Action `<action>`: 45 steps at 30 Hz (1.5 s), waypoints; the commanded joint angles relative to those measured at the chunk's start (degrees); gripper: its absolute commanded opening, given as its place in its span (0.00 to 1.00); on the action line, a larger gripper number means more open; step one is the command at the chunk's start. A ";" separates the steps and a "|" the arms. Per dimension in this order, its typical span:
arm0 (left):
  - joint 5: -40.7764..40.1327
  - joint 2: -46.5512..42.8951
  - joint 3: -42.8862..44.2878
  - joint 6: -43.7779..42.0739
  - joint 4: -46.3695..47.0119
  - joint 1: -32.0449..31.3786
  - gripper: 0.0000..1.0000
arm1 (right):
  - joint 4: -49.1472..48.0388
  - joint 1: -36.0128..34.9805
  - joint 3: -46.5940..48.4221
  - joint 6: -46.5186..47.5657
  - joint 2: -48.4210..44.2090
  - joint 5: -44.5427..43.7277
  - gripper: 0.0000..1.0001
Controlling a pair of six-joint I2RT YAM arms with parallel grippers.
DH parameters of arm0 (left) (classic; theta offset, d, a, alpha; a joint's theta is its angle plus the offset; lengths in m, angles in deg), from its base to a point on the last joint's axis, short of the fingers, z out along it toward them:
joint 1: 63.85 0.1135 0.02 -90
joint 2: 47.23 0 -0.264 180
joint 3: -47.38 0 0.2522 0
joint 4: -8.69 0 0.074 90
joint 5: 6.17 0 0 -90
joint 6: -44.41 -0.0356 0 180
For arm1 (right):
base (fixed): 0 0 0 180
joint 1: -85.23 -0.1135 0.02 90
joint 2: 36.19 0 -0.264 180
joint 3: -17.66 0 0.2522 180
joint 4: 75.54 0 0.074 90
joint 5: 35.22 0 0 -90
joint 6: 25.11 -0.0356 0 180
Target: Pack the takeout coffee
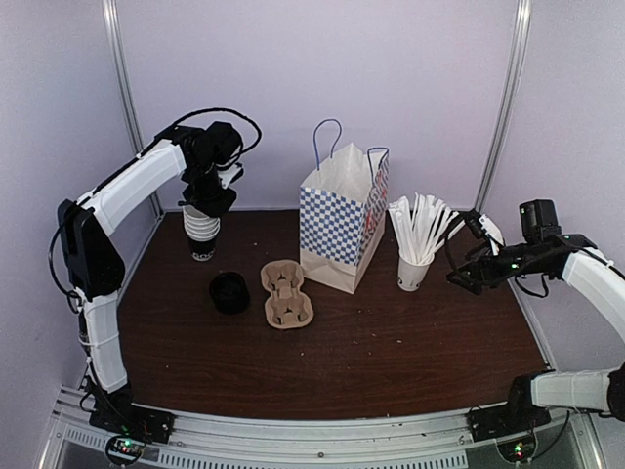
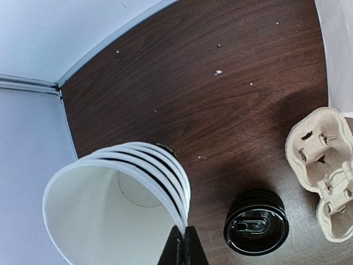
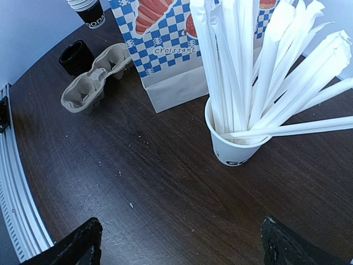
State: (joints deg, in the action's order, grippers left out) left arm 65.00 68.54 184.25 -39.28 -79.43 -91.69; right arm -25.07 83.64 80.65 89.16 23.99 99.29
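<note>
Dark wooden tabletop (image 1: 391,342) fills our view; a stack of black cup lids stands left of centre, just beside the cardboard cup carrier (image 1: 286,293). Higher in the frame, our left gripper (image 1: 205,207) pinches the rim of the stack of lidless cups (image 1: 201,236); our right gripper (image 3: 182,245), spread wide, holds nothing.

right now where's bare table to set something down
Widest: the near half of the table, in front of the carrier and bag. Crowded at the back left, around the cup stack and carrier; only a narrow gap between bag and stick cup.
</note>
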 commanded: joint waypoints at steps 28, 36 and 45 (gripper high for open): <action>10.76 -0.32 7.70 1.82 -2.74 -0.65 0.00 | 0.64 -0.70 0.17 1.07 0.31 -0.65 1.00; -10.01 0.85 9.38 0.88 -5.85 -2.90 0.00 | 0.73 -0.63 0.16 1.05 -0.24 -0.81 1.00; 14.05 -2.25 6.73 3.00 -2.66 1.75 0.00 | 0.68 -0.62 0.07 0.96 -0.36 -0.63 1.00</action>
State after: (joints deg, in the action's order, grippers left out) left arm 55.97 69.30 192.14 -39.69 -85.38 -94.16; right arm -24.66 83.58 80.65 89.24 24.25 99.20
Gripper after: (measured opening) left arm 0.014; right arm 0.997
